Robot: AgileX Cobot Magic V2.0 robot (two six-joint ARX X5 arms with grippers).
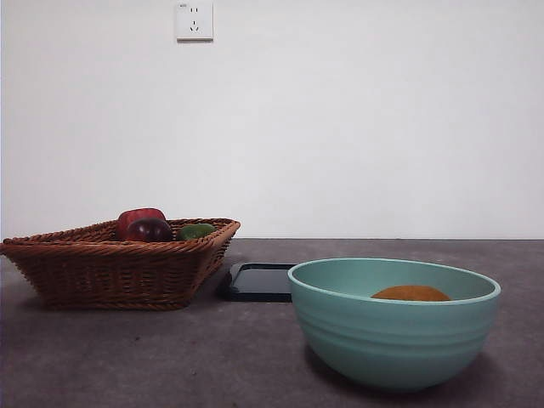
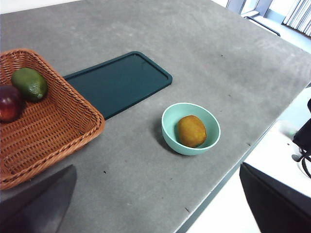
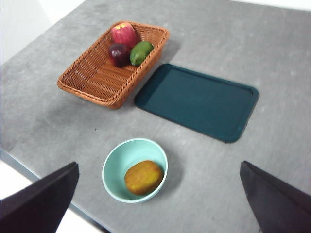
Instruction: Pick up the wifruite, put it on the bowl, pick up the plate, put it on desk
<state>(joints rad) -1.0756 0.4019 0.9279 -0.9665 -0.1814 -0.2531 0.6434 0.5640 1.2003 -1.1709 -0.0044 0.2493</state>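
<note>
Wifruite (image 3: 144, 177) lies inside the bowl (image 3: 112, 160). Dark tray (image 3: 197, 101) lies flat on the desk (image 3: 291, 73) beyond the bowl, beside the basket (image 3: 87, 80). Both grippers hover high, jaws spread wide, holding nothing. Risk: the tray's thin low rim could slip from a pinch.

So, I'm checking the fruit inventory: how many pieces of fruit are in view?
4. The wifruite lies in the bowl. The red apple, dark purple-red fruit and green fruit share the wicker basket; none seems hidden.

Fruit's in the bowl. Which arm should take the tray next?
Probably right: its view has the whole tray ahead between its open tool tips. The left view has the tray off to one side, beside the basket.
</note>
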